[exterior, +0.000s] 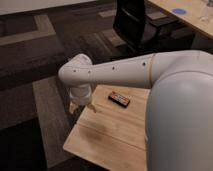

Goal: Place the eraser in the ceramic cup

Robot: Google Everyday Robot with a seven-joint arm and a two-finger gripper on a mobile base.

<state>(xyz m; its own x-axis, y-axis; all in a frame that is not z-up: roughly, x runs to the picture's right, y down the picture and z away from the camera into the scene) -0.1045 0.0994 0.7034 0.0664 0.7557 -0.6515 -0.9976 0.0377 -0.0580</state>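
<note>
The eraser (119, 99), a small flat black block with a red-orange label, lies on the light wooden table (107, 137) near its far edge. My white arm reaches across the view from the right. Its wrist bends down at the table's far left corner. The gripper (81, 105) hangs there well above the tabletop, a short way left of the eraser and apart from it. The ceramic cup is out of view, perhaps hidden behind my arm.
A black office chair (132, 22) stands beyond the table. A long wooden desk (192, 17) with a blue disc (178, 11) on it runs along the top right. Dark patterned carpet (35, 75) surrounds the table's left and front edges.
</note>
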